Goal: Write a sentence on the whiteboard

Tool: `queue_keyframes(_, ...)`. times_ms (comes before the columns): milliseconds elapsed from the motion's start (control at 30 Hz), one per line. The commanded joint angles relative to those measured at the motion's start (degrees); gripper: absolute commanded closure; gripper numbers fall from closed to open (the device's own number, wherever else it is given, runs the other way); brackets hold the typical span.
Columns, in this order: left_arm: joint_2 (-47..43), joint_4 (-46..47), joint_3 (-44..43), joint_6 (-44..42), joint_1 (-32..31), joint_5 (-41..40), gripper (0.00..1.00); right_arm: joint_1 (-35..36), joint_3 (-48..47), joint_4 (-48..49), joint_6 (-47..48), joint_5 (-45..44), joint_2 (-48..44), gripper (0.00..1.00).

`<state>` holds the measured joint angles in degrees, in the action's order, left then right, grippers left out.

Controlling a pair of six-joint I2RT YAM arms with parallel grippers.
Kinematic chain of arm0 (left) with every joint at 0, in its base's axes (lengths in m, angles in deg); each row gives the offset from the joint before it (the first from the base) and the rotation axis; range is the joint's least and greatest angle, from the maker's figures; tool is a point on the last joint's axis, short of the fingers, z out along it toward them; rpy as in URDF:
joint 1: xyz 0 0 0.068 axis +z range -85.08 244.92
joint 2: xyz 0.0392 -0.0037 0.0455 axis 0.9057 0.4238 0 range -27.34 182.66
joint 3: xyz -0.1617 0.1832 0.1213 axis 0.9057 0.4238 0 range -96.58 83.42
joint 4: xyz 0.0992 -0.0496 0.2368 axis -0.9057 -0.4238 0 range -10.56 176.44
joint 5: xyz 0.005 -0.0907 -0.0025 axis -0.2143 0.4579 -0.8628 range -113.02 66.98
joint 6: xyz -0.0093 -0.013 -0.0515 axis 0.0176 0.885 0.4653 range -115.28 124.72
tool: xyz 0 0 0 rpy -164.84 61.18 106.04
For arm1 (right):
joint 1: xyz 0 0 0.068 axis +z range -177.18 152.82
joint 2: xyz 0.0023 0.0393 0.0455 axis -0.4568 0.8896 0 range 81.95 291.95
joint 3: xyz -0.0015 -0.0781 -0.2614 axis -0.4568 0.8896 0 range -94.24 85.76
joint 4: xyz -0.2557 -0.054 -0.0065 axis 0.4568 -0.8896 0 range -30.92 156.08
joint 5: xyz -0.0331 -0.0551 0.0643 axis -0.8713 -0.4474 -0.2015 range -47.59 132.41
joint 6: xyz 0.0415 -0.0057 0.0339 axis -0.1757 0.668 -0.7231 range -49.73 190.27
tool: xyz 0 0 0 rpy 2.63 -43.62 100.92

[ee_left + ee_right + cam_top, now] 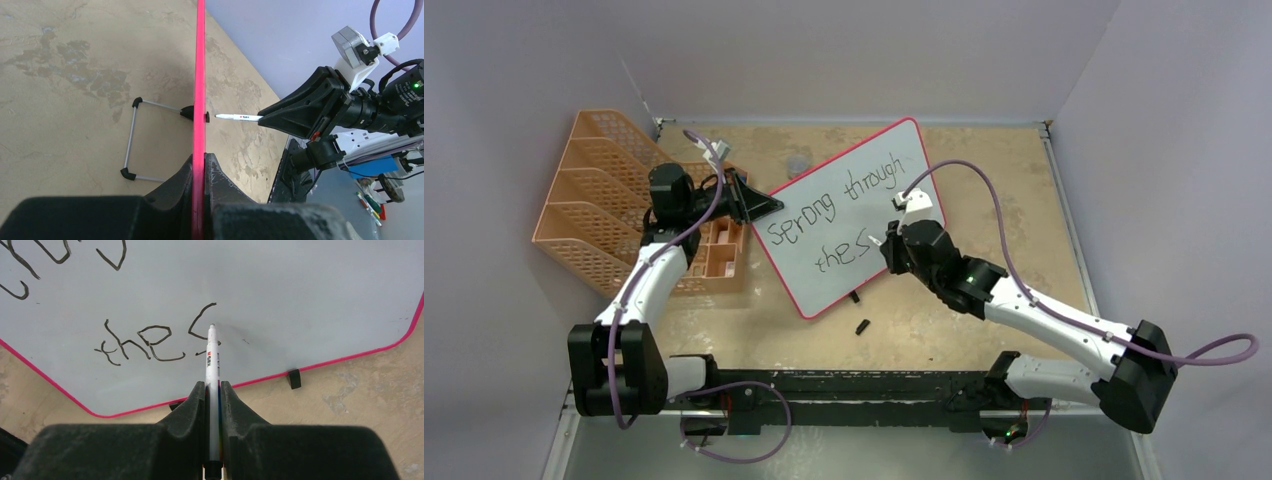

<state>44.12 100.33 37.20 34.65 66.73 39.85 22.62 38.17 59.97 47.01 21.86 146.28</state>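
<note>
— The right gripper (213,390) is pinched shut on a white marker (213,355), whose tip is set just at the whiteboard (300,295); contact cannot be told.
— And the left gripper (199,165)?
— It is clamped on the board's red-pink edge.
— Where is the board placed?
— Above the table (984,190), beside an orange rack (589,215).
— And the sentence (854,205)?
— "Sprong through" is written above, "the s" below, at the marker's tip.
</note>
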Motion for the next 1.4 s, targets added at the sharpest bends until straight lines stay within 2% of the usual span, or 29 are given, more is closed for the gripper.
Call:
queue_keyframes(0,-0.7,-5.6,-2.5,-6.1,-0.5,0.0,1.0,-0.4,1.3,4.7,2.3,-2.6,-1.5,1.0)
queue_keyframes(167,-1.1,-6.1,-2.9,-6.4,1.6,0.7,1.0,-0.8,2.3,5.8,4.1,-1.7,-1.4,1.0)
queue_keyframes(800,0.1,-3.2,-2.2,-4.1,1.6,3.2,1.0,-0.8,2.4,8.5,6.4,2.8,1.2,1.0)
queue_keyframes(1367,0.2,-2.9,-2.0,-3.7,1.6,3.5,1.0,-1.4,2.6,8.4,5.9,0.9,3.3,1.0)
